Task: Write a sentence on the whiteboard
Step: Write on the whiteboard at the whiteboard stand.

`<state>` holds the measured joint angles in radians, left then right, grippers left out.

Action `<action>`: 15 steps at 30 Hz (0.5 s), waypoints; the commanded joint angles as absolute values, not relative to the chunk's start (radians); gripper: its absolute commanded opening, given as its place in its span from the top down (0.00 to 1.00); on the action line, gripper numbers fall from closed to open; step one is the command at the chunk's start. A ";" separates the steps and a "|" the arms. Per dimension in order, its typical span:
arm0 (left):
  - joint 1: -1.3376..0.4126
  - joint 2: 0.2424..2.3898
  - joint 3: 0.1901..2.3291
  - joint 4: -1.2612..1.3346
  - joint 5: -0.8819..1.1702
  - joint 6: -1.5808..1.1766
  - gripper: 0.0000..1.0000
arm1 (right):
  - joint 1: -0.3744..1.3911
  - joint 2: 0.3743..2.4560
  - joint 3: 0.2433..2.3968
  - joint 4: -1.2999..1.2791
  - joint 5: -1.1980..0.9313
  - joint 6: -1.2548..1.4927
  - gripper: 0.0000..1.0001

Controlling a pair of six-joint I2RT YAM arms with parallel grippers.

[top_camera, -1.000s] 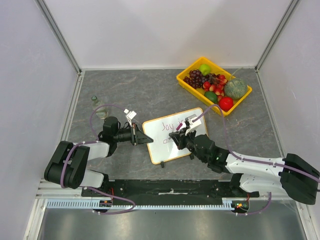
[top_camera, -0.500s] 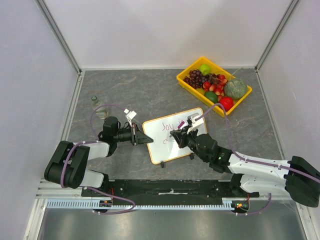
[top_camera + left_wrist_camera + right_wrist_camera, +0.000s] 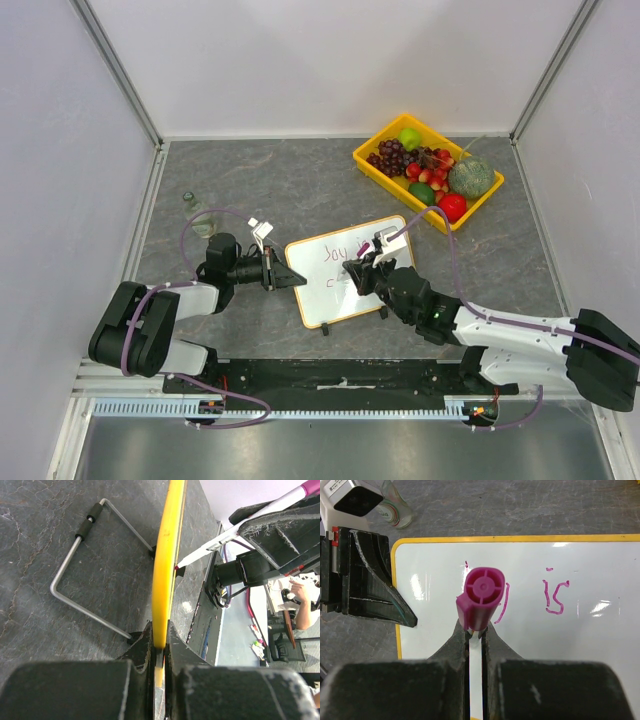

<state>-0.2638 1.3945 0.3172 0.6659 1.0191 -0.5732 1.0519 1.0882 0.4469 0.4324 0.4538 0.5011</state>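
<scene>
Status: part done.

- Whiteboard (image 3: 322,292) sits propped at a tilt; wire stand (image 3: 80,570) visible behind it.
- L gripper (image 3: 289,278) at whiteboard's left edge, fingers clamped on the yellow-tan frame (image 3: 162,580).
- R gripper (image 3: 362,268) over whiteboard's middle, fingers pinched on a pink-capped marker (image 3: 481,592). Tip appears to touch the whiteboard face, just under line 1.
- Sentence (image 3: 555,597): "Joy is" legible on whiteboard's upper half.
- Line 2: partly hidden under R gripper, "c" visible at its left end.
- Judgement: approx. first third written; remaining word(s) outstanding.
- Fruit tray (image 3: 372,163) well beyond whiteboard's far-right corner, not involved.
</scene>
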 commanded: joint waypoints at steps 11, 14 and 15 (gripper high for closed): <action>-0.264 1.414 0.327 0.649 0.963 -0.555 0.98 | 1.057 1.095 0.463 0.469 0.466 0.511 1.00; -0.264 1.414 0.327 0.649 0.963 -0.555 0.98 | 1.055 1.068 0.453 0.476 0.486 0.515 1.00; -0.262 1.414 0.327 0.650 0.963 -0.557 0.98 | 1.055 1.060 0.454 0.476 0.494 0.515 1.00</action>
